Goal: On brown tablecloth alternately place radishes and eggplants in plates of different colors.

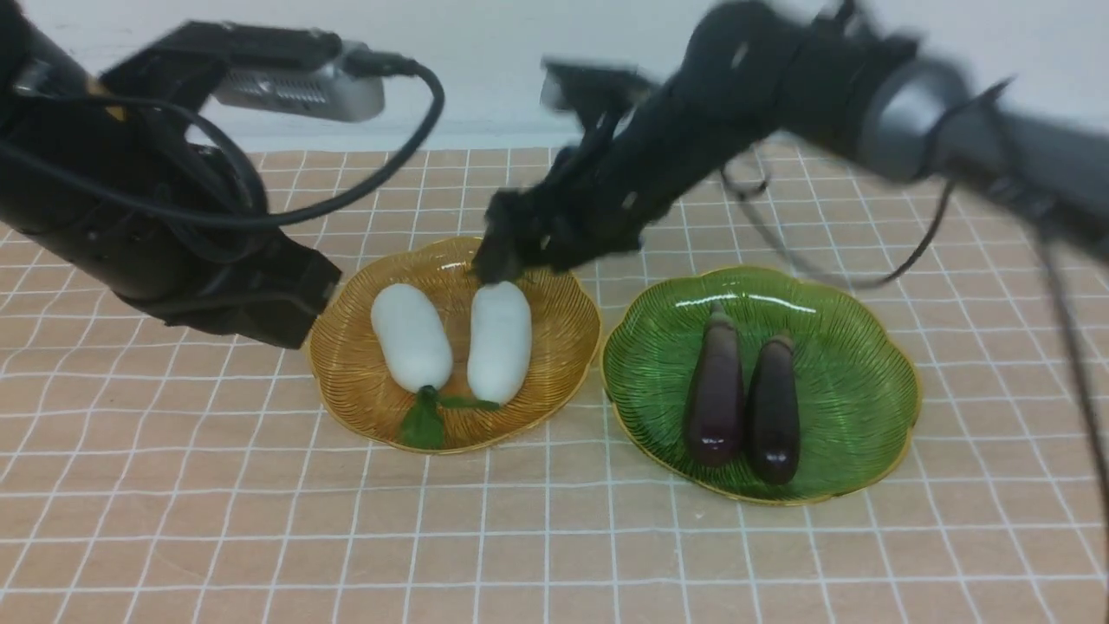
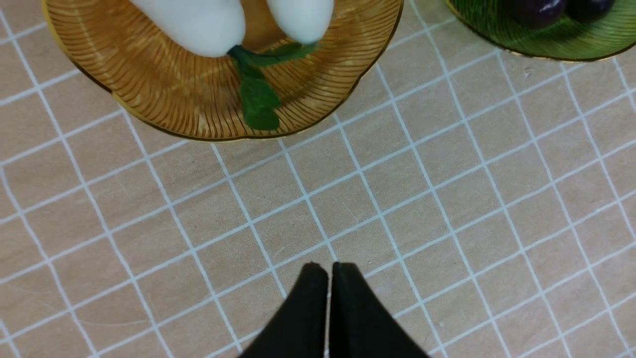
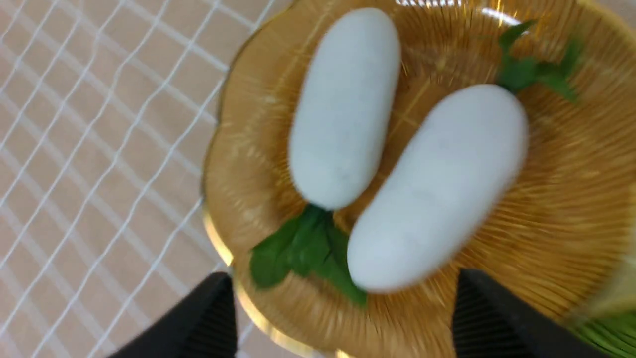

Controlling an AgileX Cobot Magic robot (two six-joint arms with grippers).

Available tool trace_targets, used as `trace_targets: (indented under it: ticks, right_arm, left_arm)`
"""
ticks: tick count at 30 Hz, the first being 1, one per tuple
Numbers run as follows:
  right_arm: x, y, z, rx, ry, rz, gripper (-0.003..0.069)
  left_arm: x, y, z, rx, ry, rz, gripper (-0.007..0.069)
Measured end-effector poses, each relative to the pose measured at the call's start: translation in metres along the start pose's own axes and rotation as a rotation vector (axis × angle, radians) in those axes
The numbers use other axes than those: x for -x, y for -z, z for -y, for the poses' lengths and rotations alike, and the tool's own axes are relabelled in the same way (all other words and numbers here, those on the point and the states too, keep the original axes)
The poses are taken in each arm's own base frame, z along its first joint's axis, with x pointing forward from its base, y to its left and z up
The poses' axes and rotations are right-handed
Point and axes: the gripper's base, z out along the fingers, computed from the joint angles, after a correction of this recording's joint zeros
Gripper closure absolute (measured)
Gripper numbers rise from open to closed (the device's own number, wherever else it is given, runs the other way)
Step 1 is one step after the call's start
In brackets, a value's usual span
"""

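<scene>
The left gripper (image 2: 325, 268), pinched together, hangs left of the amber plate (image 1: 559, 334) holding both radishes (image 1: 411, 338) (image 1: 500, 342), the right gripper (image 1: 501, 260), jaws apart over that plate's far rim, should rise straight, nudging nothing, and both eggplants (image 1: 716, 386) (image 1: 773, 407) lie in the green plate (image 1: 853, 347) right of it.

Both arms were matte black. Left arm (image 1: 130, 225) was bulky and rounded, looped with black cables (image 1: 416, 139), with a silver-grey camera box (image 1: 299, 87) on a black bracket. Right arm (image 1: 693, 130) was blurred, with a grey cylindrical section (image 1: 910, 113) and thin dangling wires (image 1: 780, 251). Left end effector (image 2: 328, 271) had smooth tapered fingers (image 2: 308, 313); right end effector (image 1: 498, 260) had finely ribbed fingers (image 3: 489, 318).
</scene>
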Motion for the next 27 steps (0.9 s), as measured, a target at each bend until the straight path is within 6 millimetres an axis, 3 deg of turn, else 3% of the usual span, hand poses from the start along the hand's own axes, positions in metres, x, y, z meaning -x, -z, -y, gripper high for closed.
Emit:
trace_targets:
  ticks: [1,2,3,4,5,6,8,9,11,12,13,14,15,17,20,23,24,25,27]
  right_arm:
    - [0.005,0.015,-0.003,-0.005,0.025,-0.004,0.0123]
    - [0.015,0.057,-0.010,-0.020,0.066,0.003,0.0190]
    - [0.016,0.059,-0.009,-0.023,0.068,0.001,0.0199]
    - [0.026,0.098,-0.016,-0.045,0.092,0.056,0.0254]
    - [0.030,0.117,-0.016,-0.064,0.096,0.096,0.0285]
    - [0.036,0.149,-0.019,-0.097,0.103,0.163,0.0337]
    - [0.037,0.226,-0.029,-0.178,0.106,0.326,0.0475]
    - [0.031,0.263,-0.036,-0.224,0.112,0.395,0.0524]
    - [0.016,0.314,-0.048,-0.295,0.112,0.491,0.0610]
    - [0.011,0.324,-0.051,-0.306,0.114,0.509,0.0616]
    - [-0.009,0.360,-0.062,-0.375,0.114,0.574,0.0652]
    - [-0.014,0.368,-0.066,-0.384,0.116,0.587,0.0655]
    - [-0.039,0.394,-0.077,-0.439,0.113,0.628,0.0666]
    - [-0.056,0.407,-0.083,-0.474,0.107,0.644,0.0670]
    - [-0.126,0.434,-0.100,-0.533,0.083,0.725,0.0673]
    - [-0.175,0.431,-0.100,-0.539,0.079,0.852,0.0674]
    - [-0.211,0.426,-0.101,-0.521,0.089,0.983,0.0674]
    - [-0.234,0.421,-0.101,-0.498,0.097,1.077,0.0674]
    - [-0.255,0.415,-0.100,-0.478,0.117,1.172,0.0674]
  left_arm:
    - [-0.002,0.006,0.001,0.001,-0.004,0.015,0.0628]
    - [-0.006,0.016,0.004,0.004,-0.011,0.043,0.0628]
    - [-0.006,0.016,0.004,0.003,-0.011,0.043,0.0628]
    - [-0.012,0.029,0.007,0.006,-0.019,0.077,0.0628]
    - [-0.015,0.037,0.010,0.008,-0.025,0.102,0.0628]
    - [-0.020,0.045,0.012,0.009,-0.030,0.127,0.0628]
    - [-0.033,0.061,0.016,0.012,-0.036,0.173,0.0628]
    - [-0.038,0.065,0.018,0.013,-0.038,0.186,0.0628]
    - [-0.055,0.077,0.021,0.016,-0.045,0.224,0.0628]
    - [-0.055,0.077,0.021,0.016,-0.045,0.224,0.0628]
    - [-0.076,0.085,0.025,0.020,-0.051,0.277,0.0628]
    - [-0.080,0.086,0.025,0.022,-0.052,0.288,0.0628]
    - [-0.098,0.090,0.027,0.027,-0.055,0.342,0.0628]
    - [-0.114,0.090,0.028,0.033,-0.056,0.394,0.0628]
    - [-0.141,0.086,0.028,0.044,-0.056,0.503,0.0628]
    - [-0.167,0.075,0.025,0.056,-0.047,0.615,0.0628]
    - [-0.174,0.070,0.024,0.059,-0.042,0.643,0.0628]
    - [-0.180,0.065,0.023,0.060,-0.034,0.668,0.0628]
    - [-0.187,0.060,0.022,0.060,-0.024,0.692,0.0628]
